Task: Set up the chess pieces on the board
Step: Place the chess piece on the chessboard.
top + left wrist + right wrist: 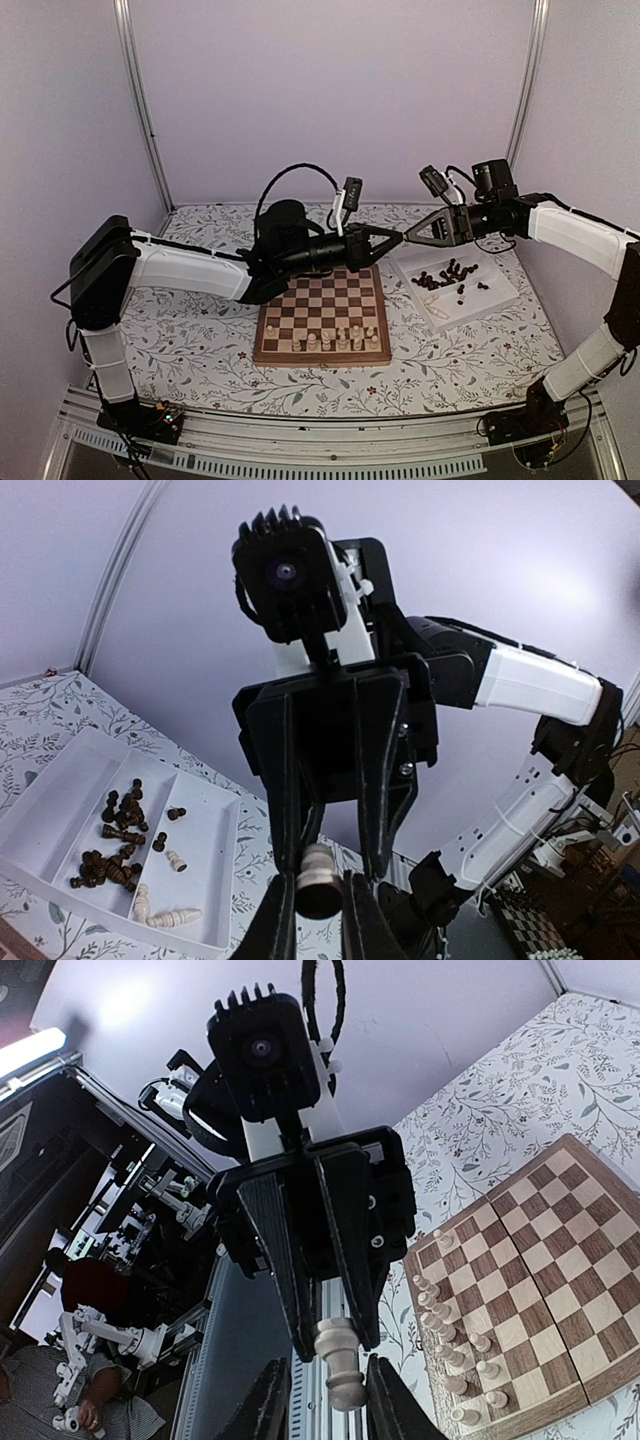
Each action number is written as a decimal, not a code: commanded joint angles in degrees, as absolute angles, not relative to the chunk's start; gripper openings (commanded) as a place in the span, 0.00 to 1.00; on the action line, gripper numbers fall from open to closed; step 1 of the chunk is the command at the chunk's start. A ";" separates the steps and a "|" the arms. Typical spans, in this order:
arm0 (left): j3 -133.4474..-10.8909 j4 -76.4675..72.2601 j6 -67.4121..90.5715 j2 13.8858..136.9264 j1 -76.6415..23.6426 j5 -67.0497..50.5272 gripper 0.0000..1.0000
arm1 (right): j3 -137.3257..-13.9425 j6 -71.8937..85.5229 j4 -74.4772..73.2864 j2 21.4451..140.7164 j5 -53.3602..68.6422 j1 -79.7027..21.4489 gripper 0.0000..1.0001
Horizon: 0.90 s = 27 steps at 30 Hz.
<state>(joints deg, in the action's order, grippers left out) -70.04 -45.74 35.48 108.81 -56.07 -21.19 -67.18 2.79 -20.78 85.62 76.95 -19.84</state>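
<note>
Both grippers meet tip to tip in the air above the far right edge of the board. My left gripper is shut on a cream chess piece, lying level between the two sets of fingers. My right gripper is open around that piece's other end, with a gap beside one finger. Several cream chess pieces stand in the board's near rows. Dark chess pieces lie in the white tray.
A white partitioned tray sits on the floral tablecloth right of the board, with dark pieces heaped in one compartment and a few cream pieces in another. Metal frame posts stand at the back corners.
</note>
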 commanded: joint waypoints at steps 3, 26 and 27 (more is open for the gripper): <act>-72.02 -47.12 36.04 110.51 -57.10 -22.24 0.11 | -66.32 4.21 -18.29 86.22 78.29 -20.16 0.17; -53.84 -3.80 13.34 72.68 -46.27 -2.41 0.57 | -83.12 -29.92 -42.88 89.23 27.82 -37.13 0.00; -53.68 -1.06 11.89 70.31 -44.79 -0.73 0.58 | -84.56 -31.16 -43.95 90.14 25.58 -38.48 0.00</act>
<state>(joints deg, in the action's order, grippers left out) -55.31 -16.93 20.10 78.35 -49.43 -9.65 -80.49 -21.54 -37.34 86.48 42.17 -33.78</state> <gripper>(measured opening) 0.555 0.078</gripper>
